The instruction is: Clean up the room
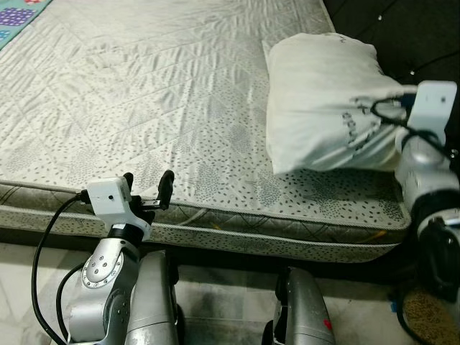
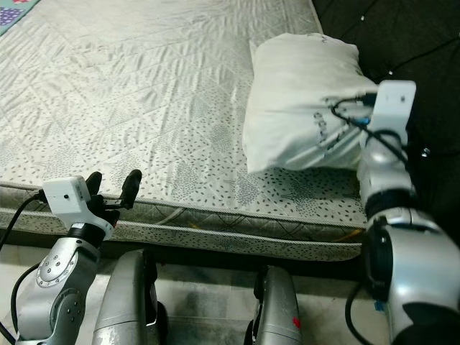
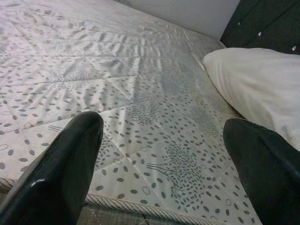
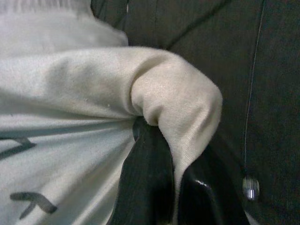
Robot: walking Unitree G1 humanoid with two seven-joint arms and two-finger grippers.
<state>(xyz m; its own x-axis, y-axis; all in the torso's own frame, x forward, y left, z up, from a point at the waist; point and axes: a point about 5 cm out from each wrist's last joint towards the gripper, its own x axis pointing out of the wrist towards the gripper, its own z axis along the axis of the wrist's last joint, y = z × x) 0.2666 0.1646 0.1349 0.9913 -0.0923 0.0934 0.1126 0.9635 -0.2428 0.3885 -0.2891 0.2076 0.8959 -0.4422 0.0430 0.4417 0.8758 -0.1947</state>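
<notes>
- A bare quilted mattress with a grey leaf-and-dot print (image 1: 144,108) is filling most of the head views, lying low over a pale floor; a dark tufted headboard with small shiny studs (image 2: 402,36) is running along its far right end; a strip of patterned turquoise mat (image 1: 18,18) is peeking in at the far left corner.
- A plump white cloth pillow with dark printed lettering (image 1: 323,100) is sitting at the head end of the mattress, just beside the headboard; its near edge is looking slightly raised off the mattress.
- The right gripper (image 4: 171,178) is pinching a bunched corner of the pillow, jaws closed tight on the fabric.
- The left gripper (image 1: 147,192) is hovering at the near mattress edge, jaws spread wide and holding nothing.
- Judging progress: the pillow is already up by the headboard, so placing seems nearly done; releasing and perhaps squaring it are what appear to be left.
- The pillow's long axis is running roughly across the mattress's head end, parallel with the headboard, the gripped corner pointing towards the robot's right.
</notes>
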